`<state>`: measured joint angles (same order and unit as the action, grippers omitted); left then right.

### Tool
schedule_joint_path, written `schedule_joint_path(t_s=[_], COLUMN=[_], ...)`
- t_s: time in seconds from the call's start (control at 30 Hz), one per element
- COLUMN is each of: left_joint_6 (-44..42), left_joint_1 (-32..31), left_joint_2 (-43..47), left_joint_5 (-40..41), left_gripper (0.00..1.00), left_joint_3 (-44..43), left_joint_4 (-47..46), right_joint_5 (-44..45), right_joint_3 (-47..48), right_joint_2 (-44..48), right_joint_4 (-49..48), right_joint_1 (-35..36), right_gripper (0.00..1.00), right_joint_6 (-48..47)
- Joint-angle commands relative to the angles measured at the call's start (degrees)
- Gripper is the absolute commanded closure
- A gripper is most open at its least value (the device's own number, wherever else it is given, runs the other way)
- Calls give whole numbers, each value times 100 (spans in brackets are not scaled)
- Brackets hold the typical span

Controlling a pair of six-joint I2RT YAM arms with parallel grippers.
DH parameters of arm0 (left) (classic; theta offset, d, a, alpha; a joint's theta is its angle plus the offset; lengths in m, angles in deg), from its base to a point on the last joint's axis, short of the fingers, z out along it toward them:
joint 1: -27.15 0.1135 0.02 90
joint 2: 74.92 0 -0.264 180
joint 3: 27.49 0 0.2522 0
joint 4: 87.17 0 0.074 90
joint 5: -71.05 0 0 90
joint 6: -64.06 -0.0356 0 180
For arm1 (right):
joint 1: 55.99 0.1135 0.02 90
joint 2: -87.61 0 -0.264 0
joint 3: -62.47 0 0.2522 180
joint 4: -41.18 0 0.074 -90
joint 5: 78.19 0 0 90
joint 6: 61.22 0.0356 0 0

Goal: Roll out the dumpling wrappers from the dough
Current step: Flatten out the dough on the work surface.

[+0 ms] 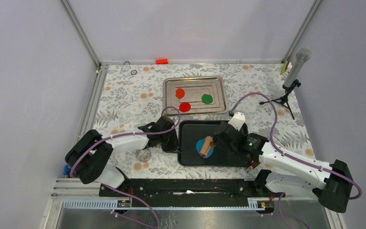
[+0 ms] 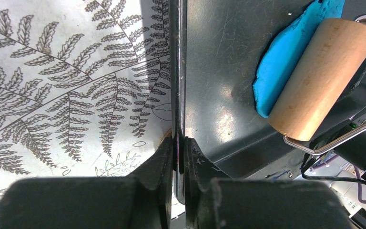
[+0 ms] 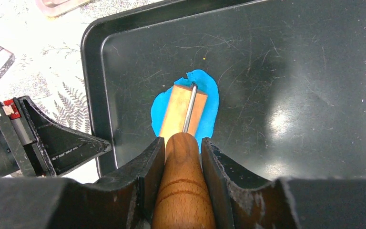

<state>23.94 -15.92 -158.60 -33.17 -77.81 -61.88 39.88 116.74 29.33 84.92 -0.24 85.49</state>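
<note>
Left gripper (image 2: 178,143): jaws pinched tight on the left rim of the black tray (image 2: 219,71). Right gripper (image 3: 183,148): clamped around the wooden handle of the rolling pin (image 3: 176,109), whose barrel lies on the dough (image 3: 210,102). The dough is a thin, irregular blue sheet, left of centre in the black tray. Beyond it, a steel tray (image 1: 169,93) holds three discs, set apart from one another: orange wrapper (image 1: 180,92), red wrapper (image 1: 185,107), green wrapper (image 1: 207,98).

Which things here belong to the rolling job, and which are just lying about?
In the job: blue dough, wooden roller in right gripper, black tray clamped by left gripper.
Lying about: microphone, red block, coloured discs on steel tray.
</note>
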Motion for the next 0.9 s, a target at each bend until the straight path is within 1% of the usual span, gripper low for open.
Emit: schedule_joint_path(t_s=[0.0,0.13,0.27,0.37,0.57,0.63,0.73,0.87], left_joint_6=[63,53,45,40,41,47,65,76], left_joint_1=[0,0,5,1,0,7,9,5], left_joint_2=[187,244,339,391,401,368,255,154], left_joint_5=[106,131,175,213,255,269,241,170], left_gripper=[100,100,100,100,100,100,100,100], left_joint_3=[132,135,144,164,163,142,101,52], left_joint_4=[-10,42,108,154,181,162,80,62], right_joint_5=[-94,-68,-22,43,402,372,229,86], right_joint_3=[-108,-172,-153,-179,-193,-184,-187,-148], right_joint_2=[-635,-1052,-1297,-1066,-138,93,-12,-890], right_joint_4=[1268,496,318,597,2075,2294,1887,1096], right_joint_1=[6,6,6,7,6,2,6,20], right_gripper=[100,100,100,100,100,100,100,100], right_joint_6=[104,33,58,100,334,349,223,53])
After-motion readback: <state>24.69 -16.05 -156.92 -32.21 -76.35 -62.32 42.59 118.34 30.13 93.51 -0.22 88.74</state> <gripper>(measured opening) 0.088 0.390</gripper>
